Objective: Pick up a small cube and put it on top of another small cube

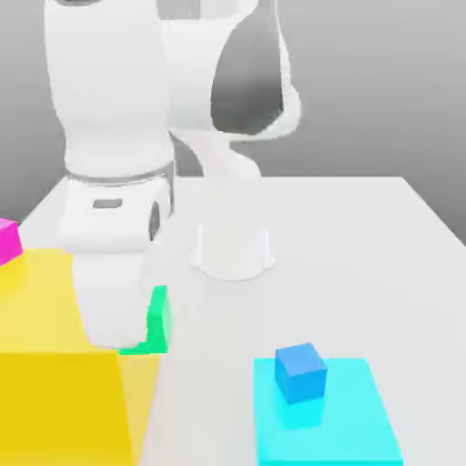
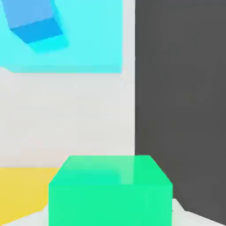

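So the tool (image 2: 110, 217) is closed in on the green cube (image 2: 110, 205), one tip on either side of it, so yeah, it's got a grip on it. In the exterior view the cube peeks out on the right of the tool, partly hidden by it. Can't really tell if it's touching the big yellow block (image 1: 59, 410) near the tool or hanging just clear of it. Off to the exterior view's left of the tool there's a magenta cube (image 1: 8, 241), cut off by the edge of the view. Well apart from the tool, on the exterior view's right, a blue cube (image 1: 300, 372) sits on a cyan block (image 1: 341, 428), turned a bit askew. All that's on a pale surface (image 1: 364, 264).
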Controlling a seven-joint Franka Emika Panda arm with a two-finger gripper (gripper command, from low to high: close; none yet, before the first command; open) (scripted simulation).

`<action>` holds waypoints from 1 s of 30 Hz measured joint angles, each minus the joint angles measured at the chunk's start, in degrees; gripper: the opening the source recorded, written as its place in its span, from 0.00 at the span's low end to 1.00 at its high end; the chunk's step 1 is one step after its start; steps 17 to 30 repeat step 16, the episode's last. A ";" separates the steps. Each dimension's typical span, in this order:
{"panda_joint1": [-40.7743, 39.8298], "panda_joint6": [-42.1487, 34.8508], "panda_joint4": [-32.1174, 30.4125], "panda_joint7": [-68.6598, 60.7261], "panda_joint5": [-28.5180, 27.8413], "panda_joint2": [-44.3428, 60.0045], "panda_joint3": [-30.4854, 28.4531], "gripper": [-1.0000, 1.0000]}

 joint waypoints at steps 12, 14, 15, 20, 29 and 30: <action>-12.60 -3.66 -6.37 -17.98 -9.78 -11.42 -13.22 0.00; -12.59 -1.54 -7.61 -18.32 -9.60 -10.48 -13.70 1.00; -12.59 -1.54 -7.61 -18.32 -9.60 -10.48 -13.70 1.00; -12.59 -1.54 -7.61 -18.32 -9.60 -10.48 -13.70 1.00; -12.59 -1.54 -7.61 -18.32 -9.60 -10.48 -13.70 1.00; -12.59 -1.54 -7.61 -18.32 -9.60 -10.48 -13.70 1.00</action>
